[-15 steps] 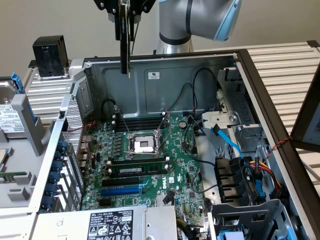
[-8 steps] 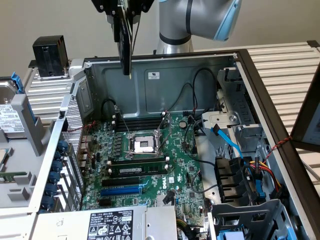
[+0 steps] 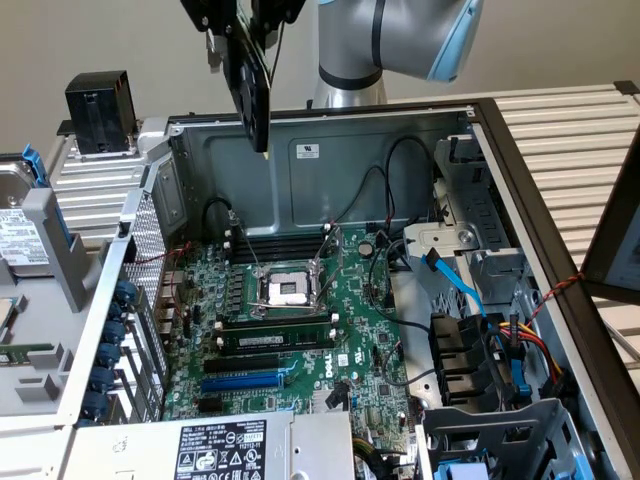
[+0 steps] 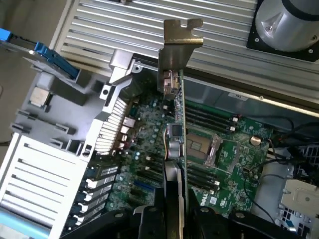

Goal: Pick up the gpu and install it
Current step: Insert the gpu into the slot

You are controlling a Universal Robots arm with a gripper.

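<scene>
High above the open computer case, my gripper is shut on the gpu, which hangs edge-down as a dark card over the case's back wall. In the wrist view the gpu shows edge-on between my gripper fingers, with its metal end bracket pointing away and silver capacitors along its side. Below lies the large green motherboard, with a blue expansion slot near its front and black slots beside it. The card is well clear of the board.
A RAM stick and the CPU socket sit mid-board. Black cables and a blue cable run at the exterior view's right, by the drive cage. The power supply is in front, a hard drive at the left.
</scene>
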